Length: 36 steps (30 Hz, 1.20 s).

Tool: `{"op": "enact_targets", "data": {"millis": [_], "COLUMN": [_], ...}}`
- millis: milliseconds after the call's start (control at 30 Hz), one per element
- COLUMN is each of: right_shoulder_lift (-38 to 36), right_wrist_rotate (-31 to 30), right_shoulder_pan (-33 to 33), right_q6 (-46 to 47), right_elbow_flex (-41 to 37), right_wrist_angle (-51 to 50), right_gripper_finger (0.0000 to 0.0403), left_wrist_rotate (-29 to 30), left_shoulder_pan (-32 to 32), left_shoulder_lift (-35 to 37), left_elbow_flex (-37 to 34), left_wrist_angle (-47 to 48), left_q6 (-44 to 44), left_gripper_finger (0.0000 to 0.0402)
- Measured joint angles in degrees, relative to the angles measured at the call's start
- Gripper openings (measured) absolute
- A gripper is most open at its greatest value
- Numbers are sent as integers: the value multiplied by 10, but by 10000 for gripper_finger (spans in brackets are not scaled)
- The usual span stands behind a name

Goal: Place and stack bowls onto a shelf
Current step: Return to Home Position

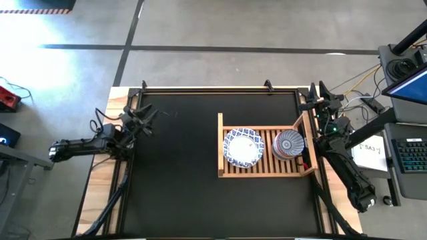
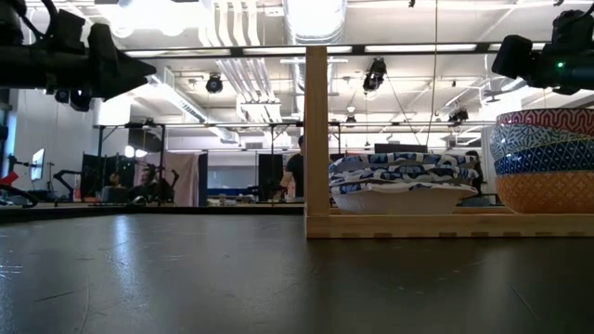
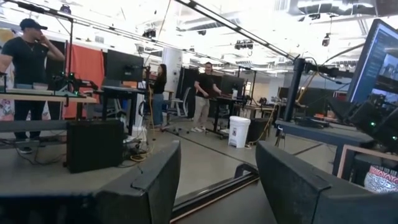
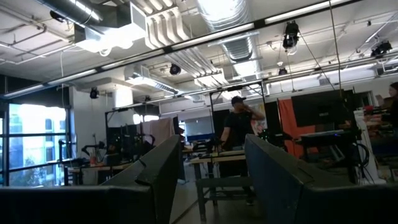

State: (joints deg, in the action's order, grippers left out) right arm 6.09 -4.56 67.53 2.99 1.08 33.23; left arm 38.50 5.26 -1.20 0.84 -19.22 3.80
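The light-wood slatted shelf (image 1: 267, 168) lies on the right half of the black mat. On it rest two stacks: the larger blue-and-white bowls (image 1: 243, 148) (image 2: 404, 181) toward the shelf's left end, and the smaller bowls (image 1: 289, 143) (image 2: 548, 162) at its right end, red-patterned on top, then blue, with yellow at the bottom. My left gripper (image 1: 147, 120) (image 3: 217, 180) hovers open above the table's left edge, far from the shelf. My right gripper (image 1: 315, 100) (image 4: 211, 180) is raised and open beyond the shelf's far right corner. Both touch nothing.
The black mat (image 1: 173, 167) spreads bare between the left arm and the shelf. A black metal frame (image 1: 220, 89) runs along the table's far edge. A desk with a keyboard (image 1: 410, 157) and papers stands to the right. People stand in the room beyond.
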Motion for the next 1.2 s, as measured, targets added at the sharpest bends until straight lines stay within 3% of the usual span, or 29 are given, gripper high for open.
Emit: {"op": "enact_targets", "data": {"millis": [1200], "right_shoulder_lift": [0], "right_wrist_rotate": [0], "right_shoulder_pan": [0], "right_q6": [0], "right_elbow_flex": [0], "right_wrist_angle": [0], "right_gripper_finger": [171], "left_wrist_rotate": [-1], "left_shoulder_pan": [0], "left_shoulder_lift": [-7], "left_elbow_flex": [2], "left_wrist_angle": [0], "left_q6": [0], "left_gripper_finger": [192]}}
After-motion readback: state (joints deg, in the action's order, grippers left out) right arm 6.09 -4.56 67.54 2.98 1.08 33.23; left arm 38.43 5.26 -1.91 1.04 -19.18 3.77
